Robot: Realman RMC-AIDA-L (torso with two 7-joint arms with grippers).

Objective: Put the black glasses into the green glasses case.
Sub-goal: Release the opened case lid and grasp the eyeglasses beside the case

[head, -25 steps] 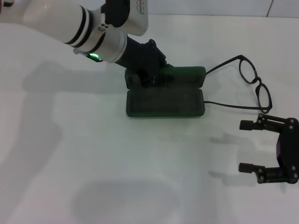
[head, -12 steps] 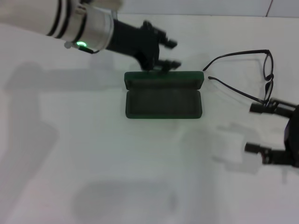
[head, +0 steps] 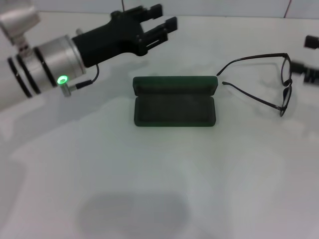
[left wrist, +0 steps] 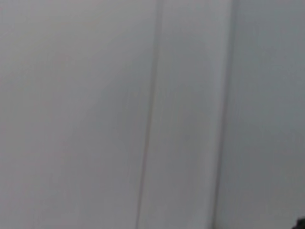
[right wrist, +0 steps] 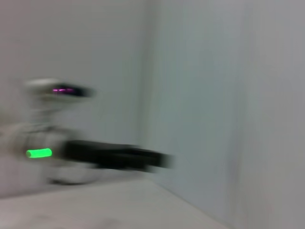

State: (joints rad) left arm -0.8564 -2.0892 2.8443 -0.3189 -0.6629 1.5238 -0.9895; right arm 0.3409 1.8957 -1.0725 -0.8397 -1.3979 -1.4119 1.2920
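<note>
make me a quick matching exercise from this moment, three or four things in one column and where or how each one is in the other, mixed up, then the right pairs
Things:
1. green glasses case
2. black glasses
3. left gripper
4. right gripper

Places or states:
A. at the head view's right edge, mostly cut off
B. lying open in the middle of the table
C. raised beyond the case, fingers apart, holding nothing
D. on the table on the case's right side, arms unfolded

Pairs: 1-B, 2-D, 3-C, 4-A

Open green glasses case beside black glasses
</note>
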